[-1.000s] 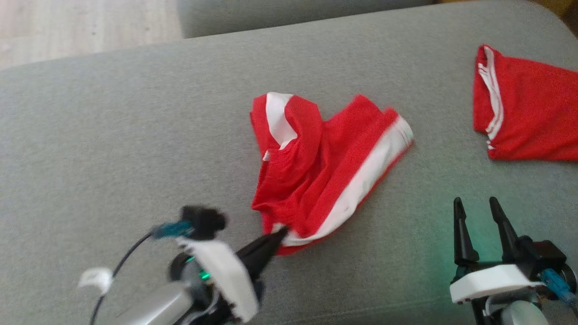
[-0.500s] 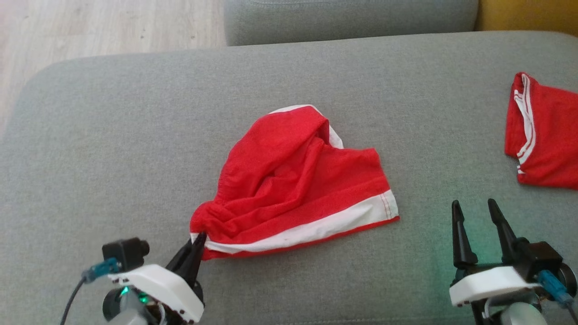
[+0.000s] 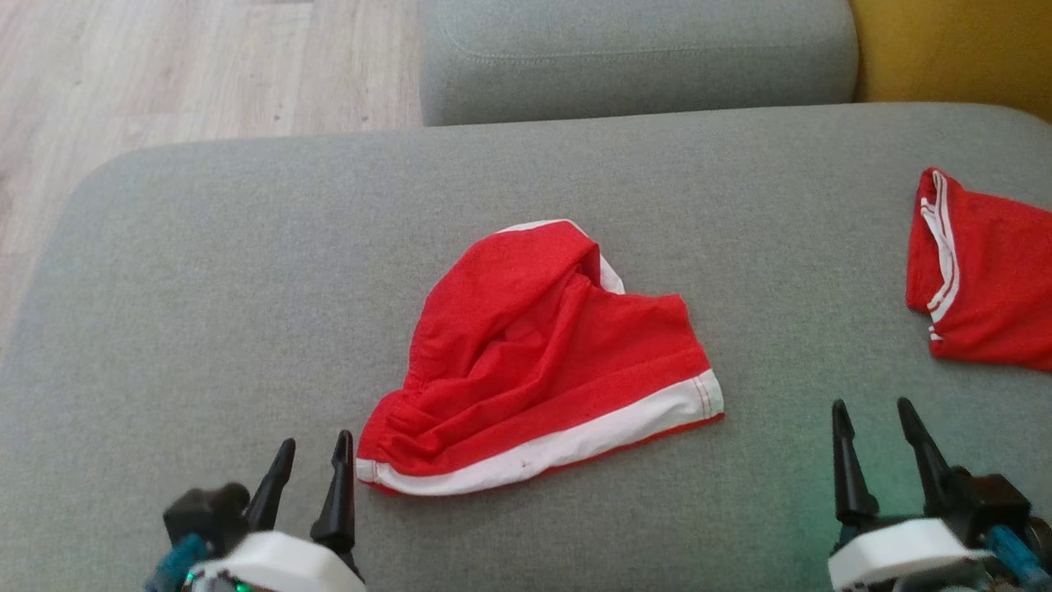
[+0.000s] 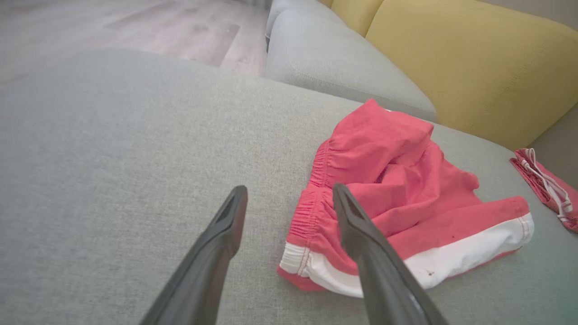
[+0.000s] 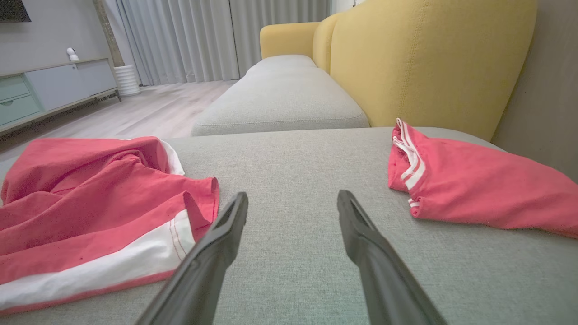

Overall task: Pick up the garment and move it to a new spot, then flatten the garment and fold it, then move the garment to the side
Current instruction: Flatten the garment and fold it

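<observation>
From the head view, the red garment [image 3: 542,362] with its white hem band lay rumpled near the middle of a broad grey cushion [image 3: 246,288], with pale wood floor [image 3: 164,66] beyond the cushion's far left edge, a second grey seat [image 3: 633,57] behind it and a yellow backrest [image 3: 945,49] at the far right. The left gripper [image 3: 316,441] sat at the cushion's near edge with its fingers spread, just beside the garment's elastic corner; half a second before, those fingers had been pinched together on that corner, and now they were off the cloth. The right gripper [image 3: 871,404] stood with its fingers apart over bare cushion, as it had before, well clear of a second red garment [image 3: 986,279] lying at the right edge. The whole view had also tilted a little since then. In the left wrist view, the left gripper [image 4: 290,188] gaped wide above the grey fabric, with the gathered waistband of the garment [image 4: 397,189] showing just past one finger. In the right wrist view, the right gripper [image 5: 293,195] pointed with its fingers spread at the bare stretch between the two garments, and the room opened up behind: long grey curtains [image 5: 203,36], a low cabinet [image 5: 45,90] with pale green and grey fronts, and a white ribbed bin [image 5: 126,80] on the floor.
</observation>
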